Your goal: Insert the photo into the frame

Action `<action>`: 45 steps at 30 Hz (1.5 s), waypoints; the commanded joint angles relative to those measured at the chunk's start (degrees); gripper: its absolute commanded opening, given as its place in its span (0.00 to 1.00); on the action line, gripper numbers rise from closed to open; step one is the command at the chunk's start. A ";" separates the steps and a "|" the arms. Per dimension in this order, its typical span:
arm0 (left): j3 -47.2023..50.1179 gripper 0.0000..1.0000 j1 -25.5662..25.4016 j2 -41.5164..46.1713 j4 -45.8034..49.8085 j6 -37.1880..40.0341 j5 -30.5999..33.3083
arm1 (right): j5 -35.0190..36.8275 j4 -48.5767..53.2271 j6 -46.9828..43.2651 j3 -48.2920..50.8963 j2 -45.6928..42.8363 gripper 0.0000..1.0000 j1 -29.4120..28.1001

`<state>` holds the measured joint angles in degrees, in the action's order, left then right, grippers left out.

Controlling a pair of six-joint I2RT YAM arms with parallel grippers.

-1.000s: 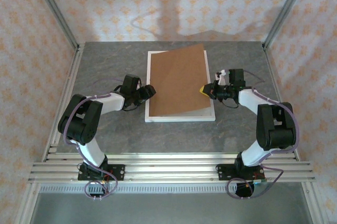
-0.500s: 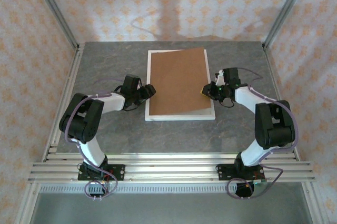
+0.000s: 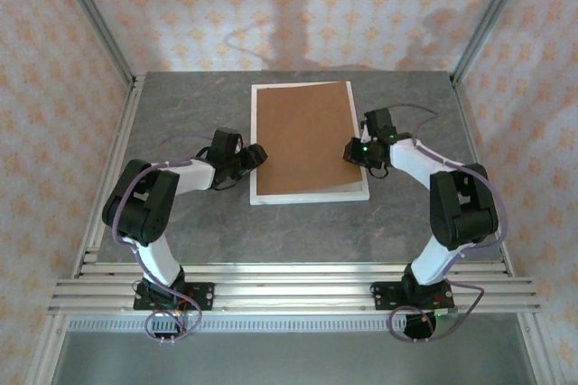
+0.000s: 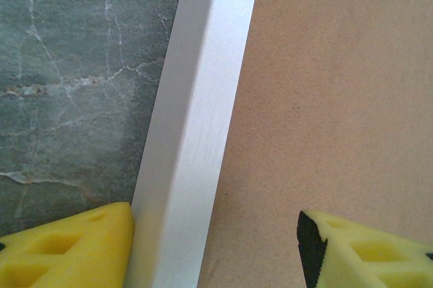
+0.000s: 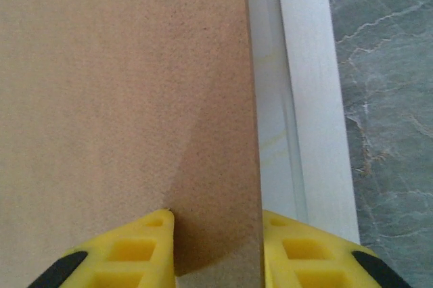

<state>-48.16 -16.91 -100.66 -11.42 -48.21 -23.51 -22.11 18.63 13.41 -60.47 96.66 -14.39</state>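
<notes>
At the middle of the table (image 3: 181,114) you have the frame (image 3: 254,145) lying flat. Its long axis runs near to far, with one short end at the near side and one at the far side. On it rests the brown backing board (image 3: 305,136), long axis the same way but a touch askew — white moulding shows along the left and near sides. Your left gripper (image 3: 257,157) sits at the frame's left rail with its jaws apart, one finger (image 4: 67,247) on the table side and the other over the board. Your right gripper (image 3: 352,152) is at the board's right edge — fingers parted, the edge lying between them, clamping nothing.
</notes>
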 commanded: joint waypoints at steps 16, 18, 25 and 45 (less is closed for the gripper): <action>-0.79 0.65 -2.52 -1.93 -0.87 -1.75 -5.54 | 15.32 8.35 -2.10 -2.64 5.29 0.32 -5.13; -0.73 0.65 -2.52 -1.86 -0.88 -1.74 -5.52 | 15.52 8.44 -2.05 -2.90 5.62 0.32 -5.45; -0.56 0.65 -2.60 -1.82 -1.06 -1.94 -5.50 | 15.87 8.84 -1.87 -3.54 5.52 0.32 -6.15; -4.38 0.68 0.10 3.41 11.71 7.60 0.20 | 25.31 14.63 -3.63 -6.97 -0.94 0.59 -7.04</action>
<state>-49.71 -17.85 -100.49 -6.20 -45.76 -25.04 -0.12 30.15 10.50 -65.80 99.63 -21.82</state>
